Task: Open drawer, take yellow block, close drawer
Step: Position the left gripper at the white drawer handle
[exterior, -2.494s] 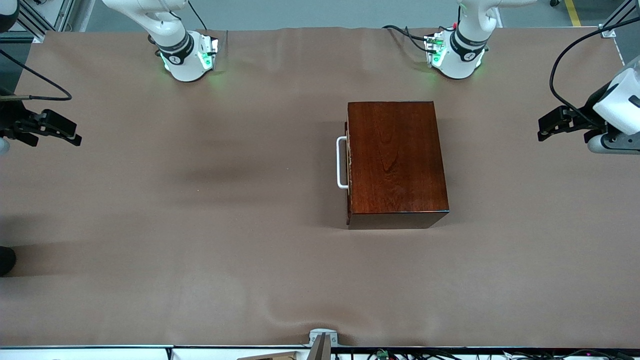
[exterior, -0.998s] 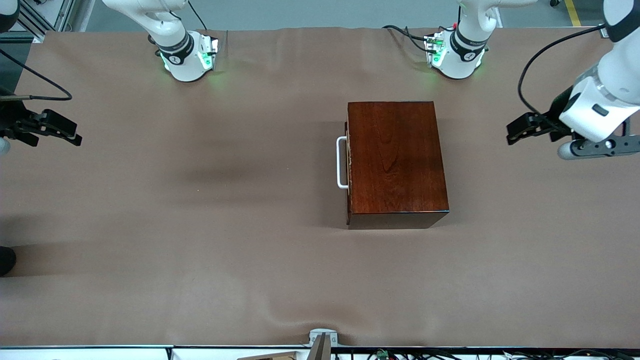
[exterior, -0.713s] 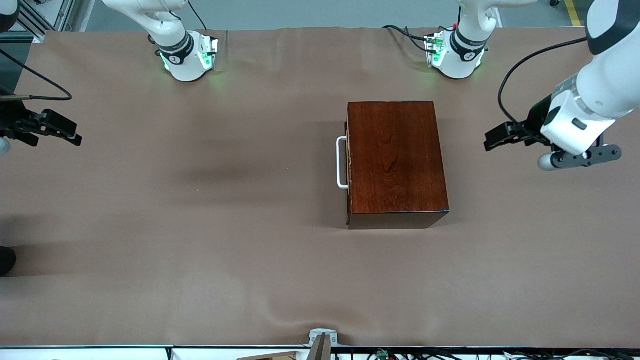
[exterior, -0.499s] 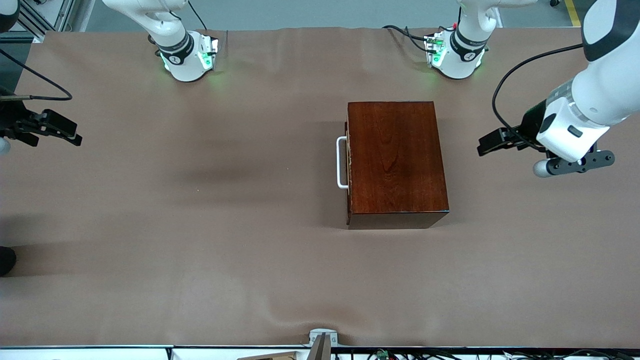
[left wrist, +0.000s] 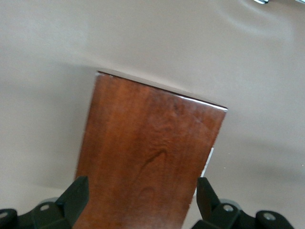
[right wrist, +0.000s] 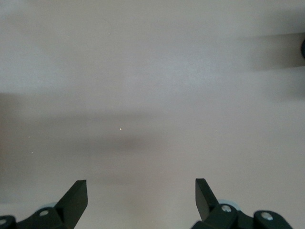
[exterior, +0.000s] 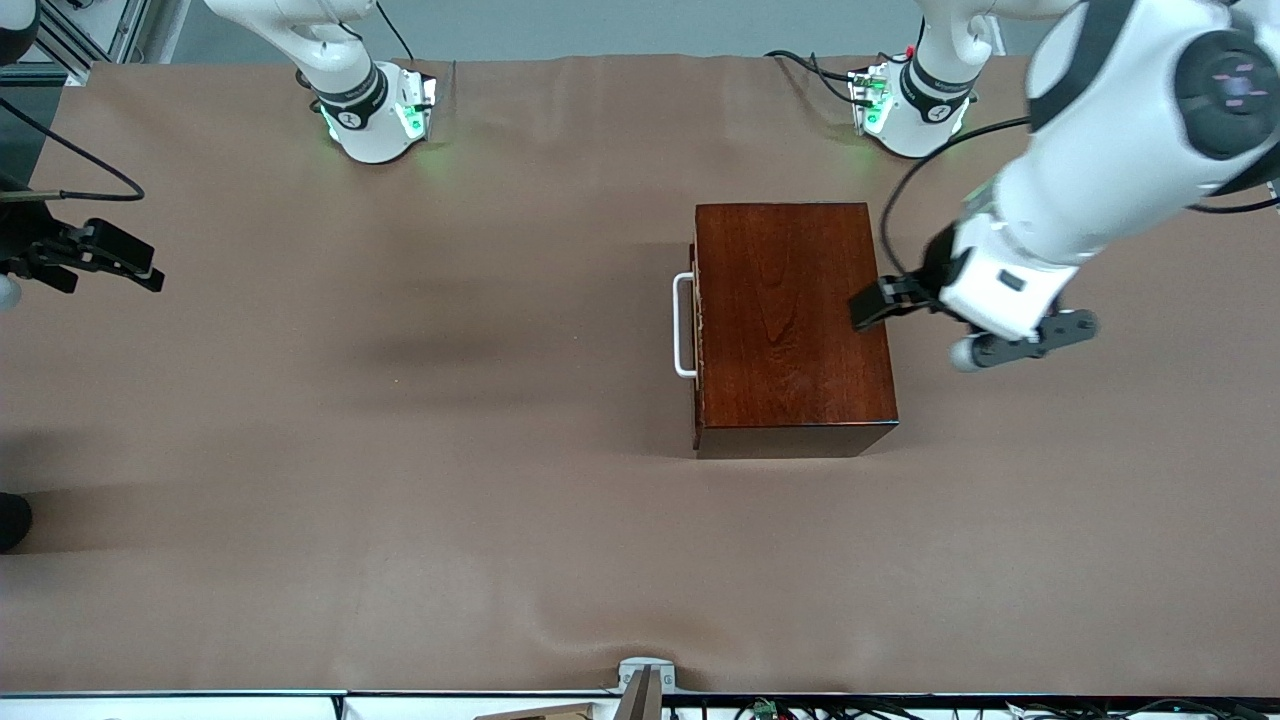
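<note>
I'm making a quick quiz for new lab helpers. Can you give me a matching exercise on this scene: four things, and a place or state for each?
Things:
1. drawer
2. handle
3. left gripper
4. right gripper

States:
A. white, facing the right arm's end of the table
B. open, over the wooden box
C. shut
D. open, waiting at the table's edge

Pairs: 1-C, 2-A, 3-B, 4-D
</note>
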Motion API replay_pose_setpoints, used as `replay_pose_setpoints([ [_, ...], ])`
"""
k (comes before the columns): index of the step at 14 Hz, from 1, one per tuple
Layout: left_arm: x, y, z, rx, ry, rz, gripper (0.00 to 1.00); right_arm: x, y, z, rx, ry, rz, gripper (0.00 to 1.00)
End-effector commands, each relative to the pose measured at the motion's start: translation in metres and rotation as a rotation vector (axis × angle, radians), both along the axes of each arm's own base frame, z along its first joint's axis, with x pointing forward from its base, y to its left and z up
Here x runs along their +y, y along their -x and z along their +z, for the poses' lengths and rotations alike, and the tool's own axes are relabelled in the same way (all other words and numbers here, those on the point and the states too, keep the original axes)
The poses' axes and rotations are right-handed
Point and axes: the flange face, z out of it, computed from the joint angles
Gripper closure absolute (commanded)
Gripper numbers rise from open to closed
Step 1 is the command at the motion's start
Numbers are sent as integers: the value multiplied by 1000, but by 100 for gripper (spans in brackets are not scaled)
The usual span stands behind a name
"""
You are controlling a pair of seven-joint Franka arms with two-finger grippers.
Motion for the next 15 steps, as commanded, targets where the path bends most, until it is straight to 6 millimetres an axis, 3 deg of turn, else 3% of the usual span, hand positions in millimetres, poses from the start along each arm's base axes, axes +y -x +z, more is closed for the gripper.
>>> replay_pose_setpoints([
  [1,-32,-6,-6,-58,-5,20,0,-2,5,5,-9,-5,5,0],
  [4,-79,-8,-27,-142,-56,41,0,-1,5,5,-9,-5,6,0],
  [6,-121,0,-47,-164,-81,58,0,-1,6,6,-10,-5,6,0],
  [11,-231,59,-116,-227,-214,-65,0,-2,5,6,-9,-7,5,0],
  [15,-285,107,-147,-227,-248,-137,0,-1,5,5,-9,-5,6,0],
])
